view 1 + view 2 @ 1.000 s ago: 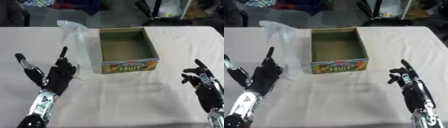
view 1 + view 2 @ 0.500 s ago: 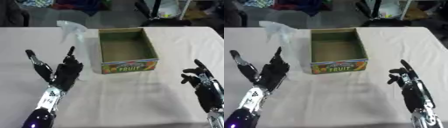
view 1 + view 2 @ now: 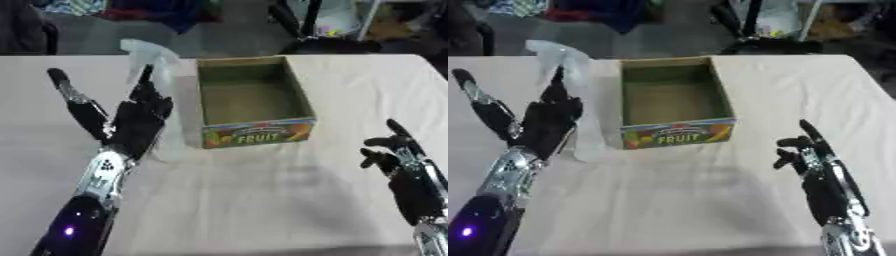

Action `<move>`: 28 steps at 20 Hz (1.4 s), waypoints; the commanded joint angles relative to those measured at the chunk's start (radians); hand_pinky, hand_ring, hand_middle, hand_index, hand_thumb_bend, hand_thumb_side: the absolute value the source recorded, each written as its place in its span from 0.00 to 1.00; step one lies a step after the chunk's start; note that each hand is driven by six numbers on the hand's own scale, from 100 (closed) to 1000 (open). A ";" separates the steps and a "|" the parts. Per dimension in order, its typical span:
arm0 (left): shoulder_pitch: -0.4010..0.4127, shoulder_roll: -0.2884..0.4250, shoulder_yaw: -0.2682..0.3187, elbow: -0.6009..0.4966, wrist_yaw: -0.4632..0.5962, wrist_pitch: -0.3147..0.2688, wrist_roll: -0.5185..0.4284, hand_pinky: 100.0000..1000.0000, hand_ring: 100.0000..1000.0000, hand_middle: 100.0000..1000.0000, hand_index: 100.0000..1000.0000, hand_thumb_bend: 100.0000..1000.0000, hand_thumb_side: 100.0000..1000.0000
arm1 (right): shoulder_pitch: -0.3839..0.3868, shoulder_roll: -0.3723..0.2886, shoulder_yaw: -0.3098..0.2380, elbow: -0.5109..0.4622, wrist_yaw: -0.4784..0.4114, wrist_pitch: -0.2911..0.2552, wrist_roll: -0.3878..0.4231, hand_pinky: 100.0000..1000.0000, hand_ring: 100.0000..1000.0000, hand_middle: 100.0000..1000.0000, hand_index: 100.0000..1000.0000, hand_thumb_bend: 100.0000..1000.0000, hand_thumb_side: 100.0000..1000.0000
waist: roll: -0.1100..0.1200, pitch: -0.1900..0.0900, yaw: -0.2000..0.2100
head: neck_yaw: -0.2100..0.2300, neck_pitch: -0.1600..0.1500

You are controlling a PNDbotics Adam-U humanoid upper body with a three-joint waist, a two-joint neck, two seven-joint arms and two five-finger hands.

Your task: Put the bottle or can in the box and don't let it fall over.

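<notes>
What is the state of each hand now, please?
Left hand: mostly curled, one finger pointing up, in front of the spray bottle.
Right hand: open, holding nothing.

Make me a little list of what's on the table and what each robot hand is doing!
bottle: clear spray bottle, upright, left of the box, not in it yet
box: open cardboard box with FRUIT on the front, nothing inside
left hand: mostly curled, one finger pointing up, thumb out, in front of the bottle; contact cannot be told
right hand: open, idle near the lower right corner
table: covered by a white cloth
</notes>
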 commanded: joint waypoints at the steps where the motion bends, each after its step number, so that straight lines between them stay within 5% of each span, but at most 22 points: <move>1: -0.030 -0.006 -0.004 -0.031 0.015 0.000 0.010 0.13 0.00 0.13 1.00 1.00 0.86 | -0.003 -0.006 0.000 -0.010 -0.003 -0.002 0.002 0.86 0.40 0.59 1.00 0.00 0.56 | -0.002 -0.017 -0.002 | -0.005 -0.009; 12: -0.133 -0.029 -0.017 -0.059 0.079 0.003 0.035 0.18 0.00 0.13 1.00 1.00 0.80 | 0.002 -0.004 0.005 -0.007 -0.005 -0.002 0.007 0.86 0.40 0.59 1.00 0.00 0.56 | -0.009 -0.024 -0.007 | -0.001 -0.010; 19: -0.295 0.007 0.013 -0.078 0.147 -0.043 0.052 0.20 0.01 0.13 1.00 0.94 0.79 | 0.006 -0.002 0.010 -0.004 -0.007 -0.001 0.012 0.86 0.40 0.59 1.00 0.00 0.56 | -0.016 -0.031 -0.018 | 0.005 -0.010; 28: -0.469 0.027 -0.008 0.128 0.088 0.005 0.027 0.24 0.06 0.15 1.00 0.87 0.92 | -0.006 0.009 0.033 -0.001 -0.015 0.004 0.034 0.86 0.40 0.59 1.00 0.00 0.56 | -0.026 -0.028 -0.075 | 0.042 -0.015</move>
